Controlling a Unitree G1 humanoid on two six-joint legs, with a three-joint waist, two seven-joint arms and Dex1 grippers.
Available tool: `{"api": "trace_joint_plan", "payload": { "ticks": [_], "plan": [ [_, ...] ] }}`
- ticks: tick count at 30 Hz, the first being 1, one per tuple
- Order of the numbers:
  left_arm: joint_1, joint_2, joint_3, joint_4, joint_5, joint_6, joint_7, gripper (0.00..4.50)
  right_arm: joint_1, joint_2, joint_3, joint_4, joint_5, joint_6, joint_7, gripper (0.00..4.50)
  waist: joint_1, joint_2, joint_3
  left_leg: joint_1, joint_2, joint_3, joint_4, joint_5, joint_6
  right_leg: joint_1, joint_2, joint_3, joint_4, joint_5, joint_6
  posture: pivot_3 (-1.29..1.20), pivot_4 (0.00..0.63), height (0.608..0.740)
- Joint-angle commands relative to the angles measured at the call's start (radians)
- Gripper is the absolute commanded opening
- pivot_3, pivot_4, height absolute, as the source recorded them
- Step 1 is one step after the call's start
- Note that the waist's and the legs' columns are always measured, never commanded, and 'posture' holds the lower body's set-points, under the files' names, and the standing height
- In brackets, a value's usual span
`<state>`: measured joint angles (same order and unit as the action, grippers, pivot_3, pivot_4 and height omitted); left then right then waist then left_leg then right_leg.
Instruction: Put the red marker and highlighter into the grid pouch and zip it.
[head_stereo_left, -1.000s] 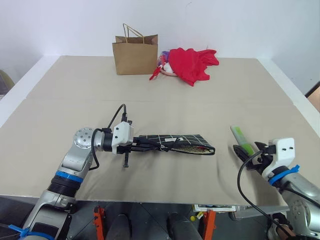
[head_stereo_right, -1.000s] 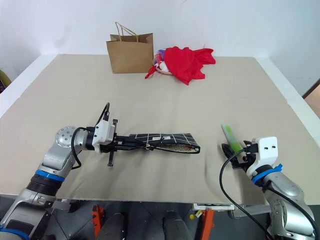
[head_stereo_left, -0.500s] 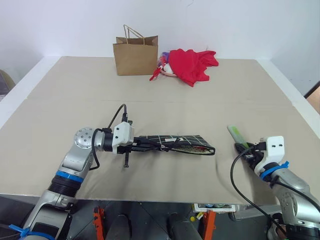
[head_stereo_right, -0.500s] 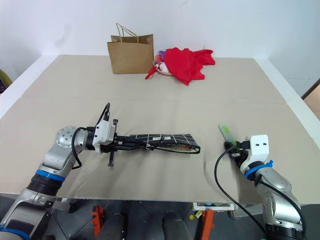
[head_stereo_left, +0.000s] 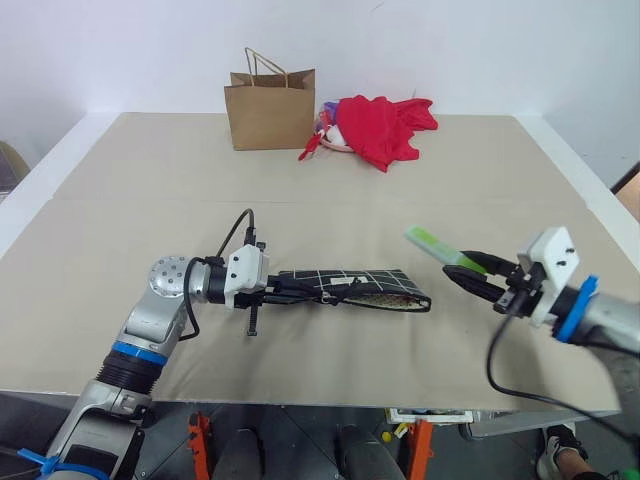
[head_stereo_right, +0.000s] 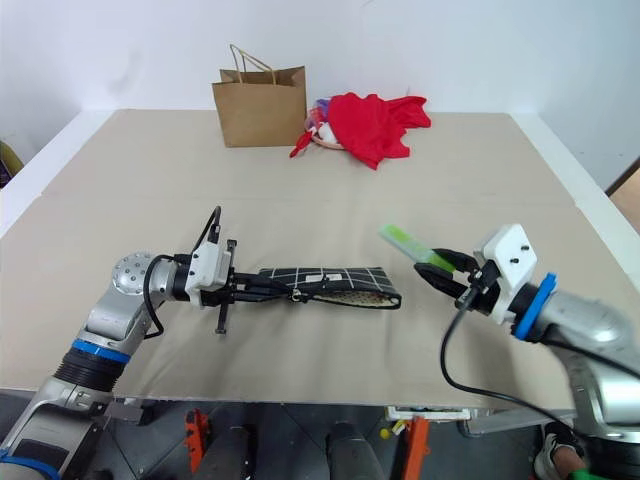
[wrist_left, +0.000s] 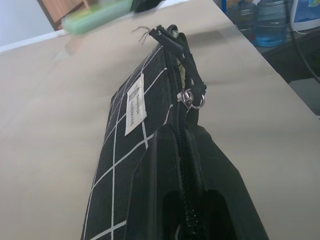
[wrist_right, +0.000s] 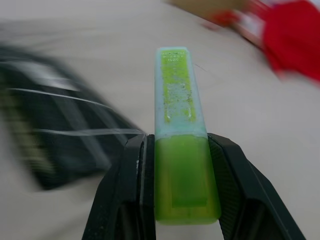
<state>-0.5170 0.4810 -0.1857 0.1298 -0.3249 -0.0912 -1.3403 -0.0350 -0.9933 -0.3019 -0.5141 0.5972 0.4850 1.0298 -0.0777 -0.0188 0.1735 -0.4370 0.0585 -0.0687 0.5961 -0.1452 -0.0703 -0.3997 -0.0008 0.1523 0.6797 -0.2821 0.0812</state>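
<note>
The flat black fabric grid pouch (head_stereo_left: 350, 289) is held at one end by the closed left hand (head_stereo_left: 283, 290); something red shows at its gaping far end. The chunky lime-green highlighter (wrist_right: 180, 140) is gripped by the right hand (head_stereo_left: 465, 273), raised over the tabletop (head_stereo_left: 330, 180) beside that opening. A brown paper bag (head_stereo_left: 270, 107) stands far back.

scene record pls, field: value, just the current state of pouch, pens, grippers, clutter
left gripper: shut on the grid pouch's end, holding it off the table
grid pouch: lying edge-up, mouth open toward the robot's right
right gripper: shut on the highlighter, raised above the table
highlighter: pale end pointing toward the pouch, not yet inside
red marker: something red shows inside the pouch mouth, cannot confirm
paper bag: upright at the far edge
red cloth: heaped beside the bag
</note>
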Motion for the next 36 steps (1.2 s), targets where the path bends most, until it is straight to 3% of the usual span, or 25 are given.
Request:
{"api": "trace_joint_plan", "payload": {
  "ticks": [1, 13, 22, 29, 36],
  "plan": [
    [-0.013, -0.006, 0.008, -0.013, -0.01, -0.015, -0.002, 0.0, 0.014, -0.04, 0.026, -0.063, 0.064, 0.046, 0.069, 1.13, 0.001, 0.0, 0.0, 0.0, -0.001, 0.0, 0.0, 0.0, 0.0, 0.0, -0.001, 0.0, 0.0, 0.001, 0.001, 0.0, 0.15, 0.74],
    [0.001, -0.01, 0.008, -0.035, -0.008, -0.009, 0.007, 0.0, 0.027, -0.043, 0.059, 0.027, -0.018, 0.009, 0.094, 1.13, 0.002, -0.001, 0.001, 0.0, -0.002, 0.0, 0.001, 0.0, 0.0, 0.0, -0.002, 0.0, 0.0, 0.0, 0.002, 0.0, 0.15, 0.74],
    [0.011, -0.009, 0.006, -0.058, -0.011, -0.001, 0.01, 0.0, -0.005, -0.016, 0.016, 0.008, 0.09, 0.082, 0.076, 1.13, 0.003, -0.001, 0.001, 0.0, -0.002, 0.0, 0.001, 0.0, 0.0, 0.0, -0.002, 0.0, 0.0, 0.001, 0.003, 0.0, 0.15, 0.74],
    [0.007, -0.013, 0.004, -0.056, -0.013, 0.002, 0.009, 0.0, -0.006, -0.027, 0.018, 0.009, 0.089, 0.117, 0.059, 1.13, 0.002, -0.001, 0.001, 0.0, -0.002, 0.0, 0.001, 0.0, 0.0, 0.0, -0.002, 0.0, 0.0, 0.001, 0.003, 0.0, 0.15, 0.74],
    [0.004, -0.031, -0.003, -0.058, -0.012, 0.004, 0.013, 0.0, -0.111, 0.02, 0.149, 0.032, 0.043, 0.135, 0.004, 1.13, 0.001, -0.001, 0.001, 0.0, -0.002, 0.0, 0.001, 0.0, 0.0, 0.0, -0.002, 0.0, 0.0, 0.001, 0.003, 0.0, 0.15, 0.74]
  ]
}}
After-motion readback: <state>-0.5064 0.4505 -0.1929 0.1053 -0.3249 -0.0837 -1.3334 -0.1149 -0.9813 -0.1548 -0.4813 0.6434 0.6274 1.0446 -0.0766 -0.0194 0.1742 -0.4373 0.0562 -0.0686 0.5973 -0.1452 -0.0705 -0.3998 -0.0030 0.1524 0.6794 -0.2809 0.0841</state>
